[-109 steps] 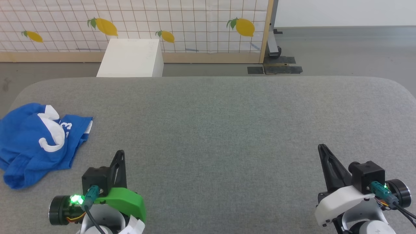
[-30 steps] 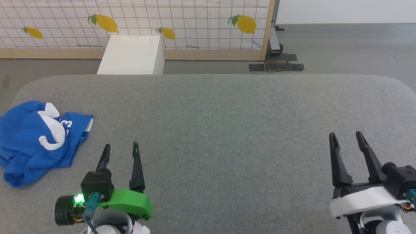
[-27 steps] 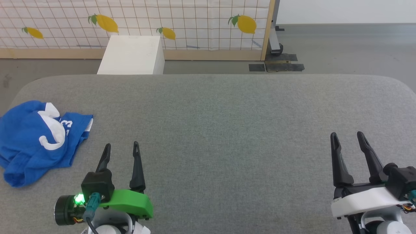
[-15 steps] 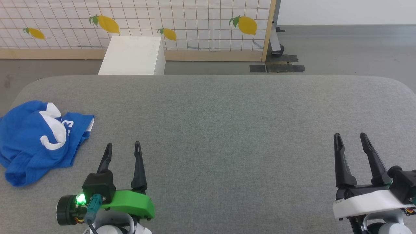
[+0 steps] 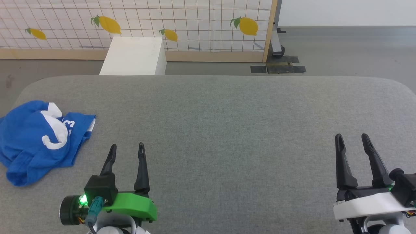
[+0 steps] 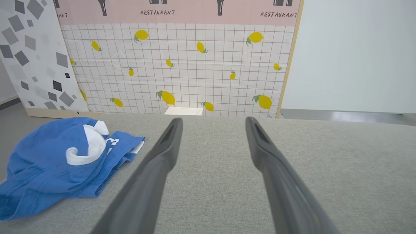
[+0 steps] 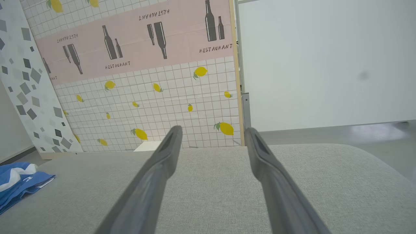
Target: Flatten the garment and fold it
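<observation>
The garment is a crumpled royal-blue heap with white trim and a white number, lying at the left edge of the grey table. It also lies at the left of the left wrist view and at the far left of the right wrist view. My left gripper stands open near the front edge, to the right of the garment and apart from it, with nothing between its fingers. At the lower right my right gripper is open too and holds nothing.
A white box stands on the floor behind the table. Behind it runs a lemon-print screen with a wooden frame. Bare grey floor lies at the back right.
Since the oldest frame both grippers have turned so that their two fingers show side by side. Over the last second the picture has shifted slightly; the garment lies unchanged.
</observation>
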